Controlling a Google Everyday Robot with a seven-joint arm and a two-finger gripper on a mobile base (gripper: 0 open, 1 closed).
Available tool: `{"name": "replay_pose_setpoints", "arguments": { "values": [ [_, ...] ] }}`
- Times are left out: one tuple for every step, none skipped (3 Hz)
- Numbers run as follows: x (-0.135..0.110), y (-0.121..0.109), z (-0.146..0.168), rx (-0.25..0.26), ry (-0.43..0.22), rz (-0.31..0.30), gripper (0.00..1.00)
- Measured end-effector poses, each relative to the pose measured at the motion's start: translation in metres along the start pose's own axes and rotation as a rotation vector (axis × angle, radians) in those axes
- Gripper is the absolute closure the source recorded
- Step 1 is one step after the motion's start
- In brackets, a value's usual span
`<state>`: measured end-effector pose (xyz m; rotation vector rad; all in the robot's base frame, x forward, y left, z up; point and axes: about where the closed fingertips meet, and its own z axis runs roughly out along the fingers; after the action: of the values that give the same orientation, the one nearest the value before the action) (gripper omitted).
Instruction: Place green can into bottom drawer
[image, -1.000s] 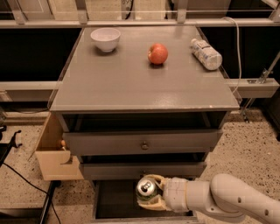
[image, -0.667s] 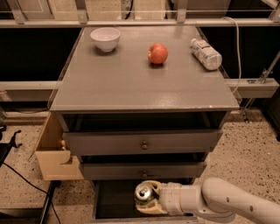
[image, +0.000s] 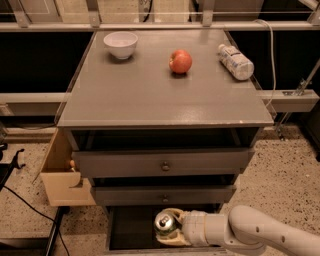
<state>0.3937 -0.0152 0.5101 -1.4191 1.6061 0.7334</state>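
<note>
At far left, pale wooden box (image: 60, 176) sits beside cabinet, off your path. White ceramic bowl (image: 120, 44) rests on grey table (image: 150, 102); ignore it. Bottom drawer (image: 131, 229), a wide dark tray, stands open under two knobbed grey drawers (image: 163, 165), giving you top access. Shiny green drink can (image: 165, 222) is upright over drawer interior, gripper (image: 169, 228) clamped round it from right. Base contact with drawer floor: cannot tell. Leave red apple (image: 180, 61) and white plastic bottle (image: 236, 61).

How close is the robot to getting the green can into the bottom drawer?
Nearly there. The bottom drawer is already open. The gripper holds the green can over its dark inside. Left to do: lower it and let go.
</note>
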Motion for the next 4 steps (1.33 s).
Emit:
{"name": "replay_pose_setpoints", "arguments": {
  "values": [
    [0.047,-0.008,0.013,0.021,0.001,-0.018,1.0],
    [0.091,-0.015,0.031,0.031,-0.031,-0.037,1.0],
    [0.128,-0.021,0.05,0.029,-0.091,-0.034,1.0],
    [0.167,-0.032,0.073,0.033,-0.139,-0.001,1.0]
  ]
}}
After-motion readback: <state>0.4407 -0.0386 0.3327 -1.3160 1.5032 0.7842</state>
